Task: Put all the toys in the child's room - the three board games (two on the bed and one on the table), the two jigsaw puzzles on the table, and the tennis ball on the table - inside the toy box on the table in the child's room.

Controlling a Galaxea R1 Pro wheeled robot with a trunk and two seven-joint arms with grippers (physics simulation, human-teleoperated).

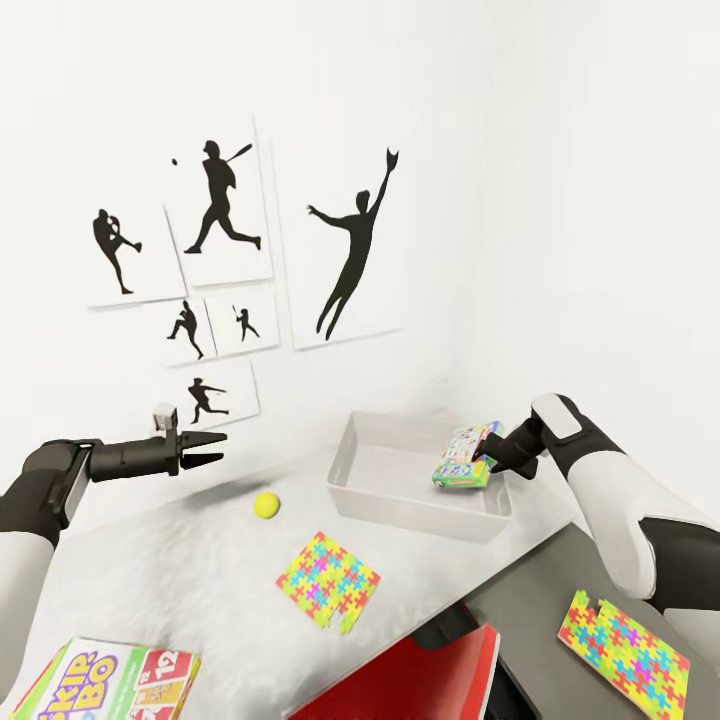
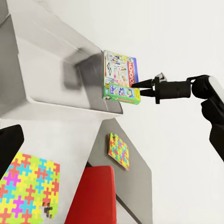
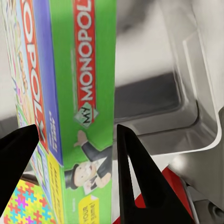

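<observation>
At the left, the Skip-Bo board game (image 1: 110,685) is lying at the near edge of the table (image 1: 150,570), and above it the left gripper (image 1: 212,450) is hovering with its fingers wide open, holding nothing. Further right, the tennis ball (image 1: 266,505) is sitting on the pale top, near one jigsaw puzzle (image 1: 328,582). Beyond them the toy box (image 1: 370,470) is standing near the wall. The right gripper (image 1: 490,462) is clamping the white-green Monopoly box (image 1: 462,458) over the bin's right rim, tilted. The second jigsaw puzzle (image 1: 625,655) is lying on the dark section, past the red chair (image 1: 410,680).
</observation>
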